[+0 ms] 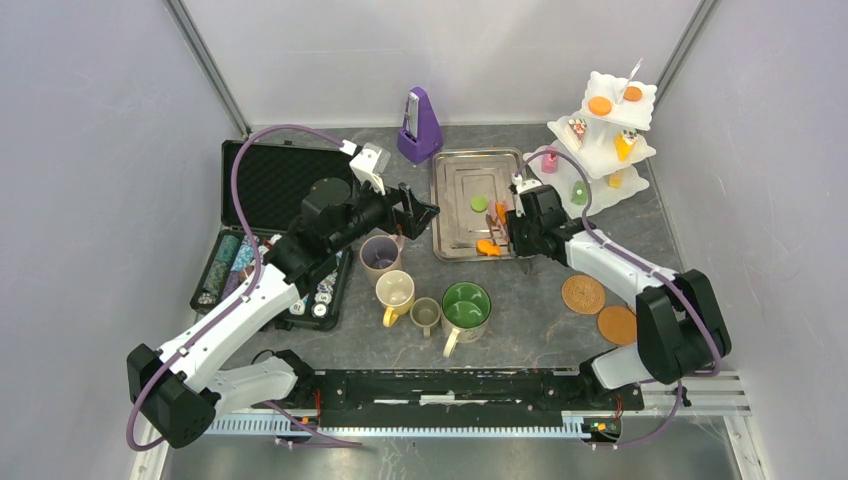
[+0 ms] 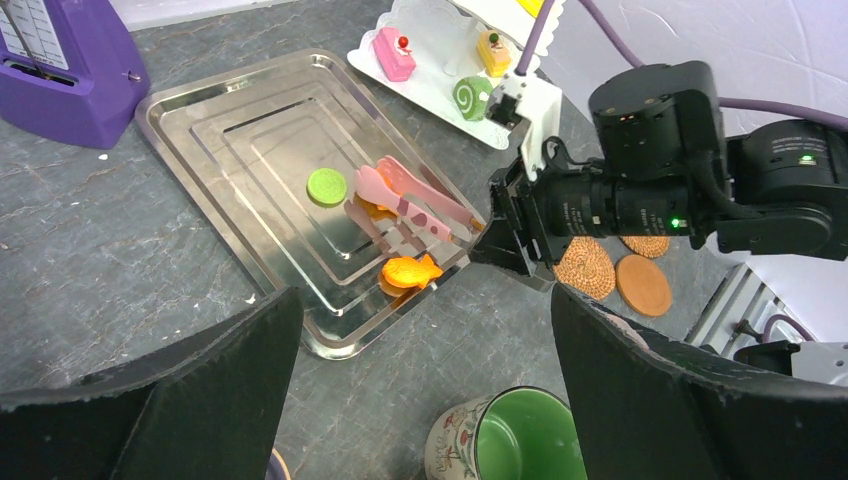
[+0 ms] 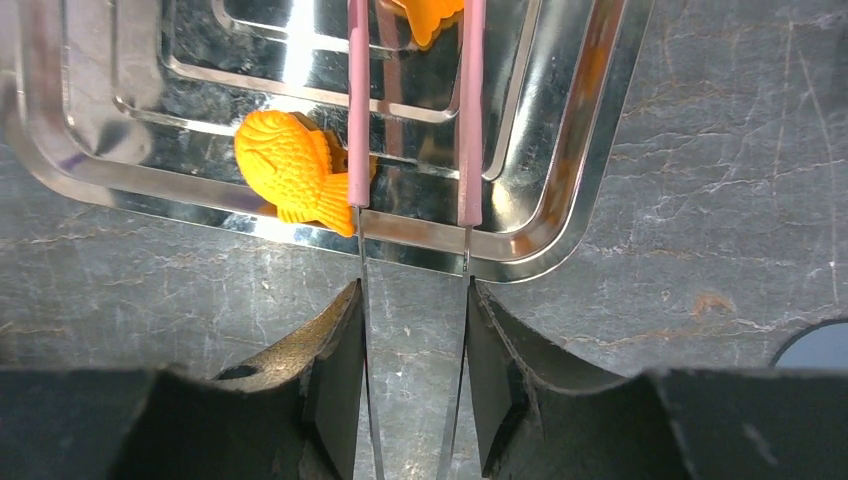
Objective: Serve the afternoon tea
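Note:
My right gripper [image 3: 412,300] is shut on pink-tipped tongs [image 3: 470,120] reaching over the steel tray [image 1: 452,170]. The tong tips straddle an orange pastry [image 3: 432,15]. An orange fish pastry [image 3: 285,165] lies against the left tong arm, and a green round pastry [image 2: 326,185] sits mid-tray. My left gripper [image 1: 420,212] hangs open and empty above the mauve mug [image 1: 380,255]. Yellow [image 1: 395,292], olive [image 1: 426,314] and big green [image 1: 466,306] mugs stand nearby. Three cork coasters [image 1: 583,294] lie at the right. The white stand [image 1: 605,130] holds several pastries.
A purple metronome [image 1: 419,125] stands behind the tray. An open black case [image 1: 270,180] with poker chips [image 1: 225,265] fills the left side, under my left arm. Grey walls close in the table at the back and on both sides.

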`<state>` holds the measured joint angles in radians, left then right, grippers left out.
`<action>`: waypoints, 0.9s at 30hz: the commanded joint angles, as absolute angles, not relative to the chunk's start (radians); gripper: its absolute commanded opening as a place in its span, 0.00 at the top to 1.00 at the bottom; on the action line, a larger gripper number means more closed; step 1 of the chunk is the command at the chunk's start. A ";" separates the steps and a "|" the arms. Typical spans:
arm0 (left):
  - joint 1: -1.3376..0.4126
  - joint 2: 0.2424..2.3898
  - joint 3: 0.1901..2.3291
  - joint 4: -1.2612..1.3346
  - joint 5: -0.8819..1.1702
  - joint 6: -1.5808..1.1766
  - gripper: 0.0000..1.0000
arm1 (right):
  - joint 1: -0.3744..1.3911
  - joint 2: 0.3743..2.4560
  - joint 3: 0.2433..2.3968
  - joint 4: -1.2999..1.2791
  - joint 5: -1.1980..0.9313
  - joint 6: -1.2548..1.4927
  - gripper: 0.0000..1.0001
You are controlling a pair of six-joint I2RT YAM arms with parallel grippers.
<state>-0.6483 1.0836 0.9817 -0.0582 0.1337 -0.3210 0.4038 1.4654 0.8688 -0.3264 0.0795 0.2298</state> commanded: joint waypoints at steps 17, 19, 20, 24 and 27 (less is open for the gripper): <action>-0.653 1.051 1.011 -0.034 0.151 -0.284 0.01 | 0.368 1.245 1.339 -0.527 0.174 0.143 0.87; -0.653 1.050 1.011 -0.035 0.151 -0.284 0.01 | 0.342 1.267 1.443 -0.568 0.207 0.112 0.87; -0.653 1.048 1.011 -0.034 0.150 -0.284 0.01 | 0.328 1.280 1.486 -0.582 0.225 0.097 0.87; -0.653 1.044 1.011 -0.035 0.149 -0.281 0.01 | 0.254 1.338 1.664 -0.625 0.246 0.062 0.87; -0.653 1.041 1.011 -0.035 0.147 -0.282 0.01 | 0.216 1.387 1.756 -0.637 0.251 0.042 0.87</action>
